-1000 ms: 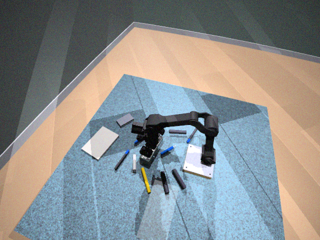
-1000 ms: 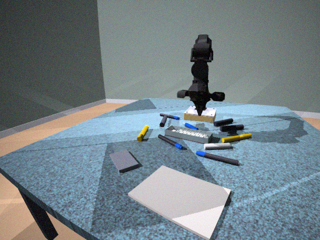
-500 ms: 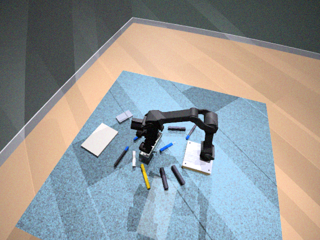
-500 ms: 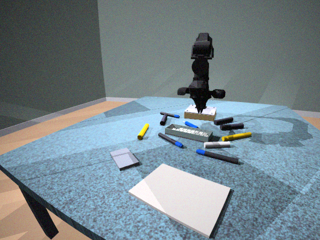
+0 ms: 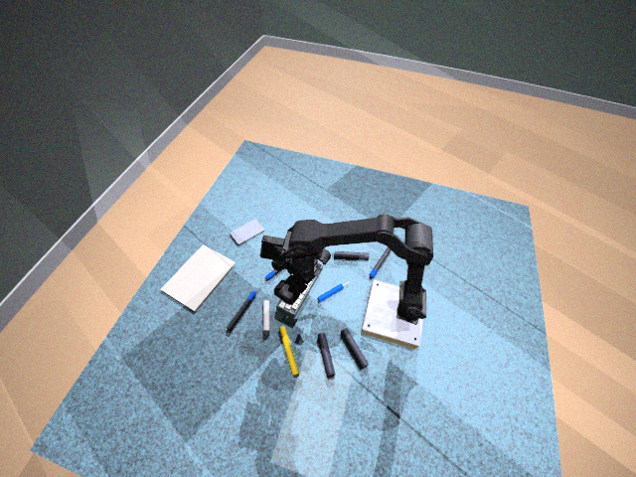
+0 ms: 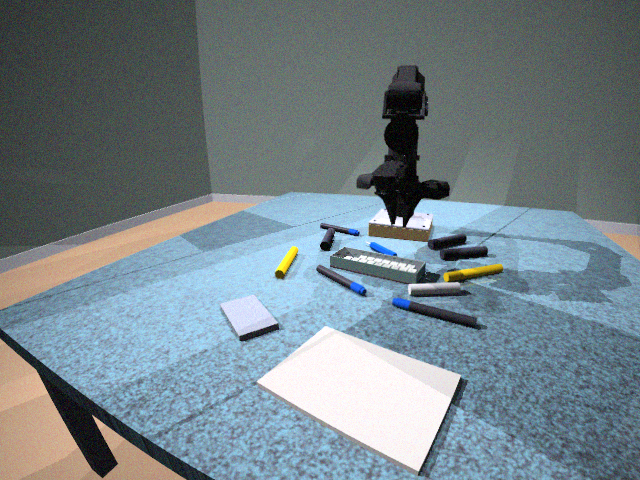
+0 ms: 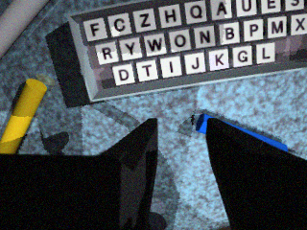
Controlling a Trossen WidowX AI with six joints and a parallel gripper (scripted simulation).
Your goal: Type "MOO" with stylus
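Observation:
The stylus, a slim blue pen [image 5: 330, 292] [image 6: 382, 249] [image 7: 202, 125] with a pale tip, lies flat on the table between the keyboard and the arm's base. The grey keyboard [image 6: 361, 267] [image 7: 82, 62] has white letter keys; M and O show in its middle row in the wrist view. My gripper [image 6: 399, 225] [image 7: 181, 126] is partly open and empty, pointing down above the table beside the keyboard. In the wrist view the right finger overlaps the stylus's blue end, and the stylus is not between the fingers. The arm hides part of the keyboard in the top view.
A yellow rod [image 5: 290, 354] [image 6: 474, 272] [image 7: 24, 112] and a white rod [image 5: 265, 318] [image 6: 434, 289] lie near the keyboard's end. Several dark rods and blue-capped markers lie around it. A white pad [image 5: 198, 279] [image 6: 361, 397] and a small grey box [image 5: 246, 232] [image 6: 248, 315] lie beyond.

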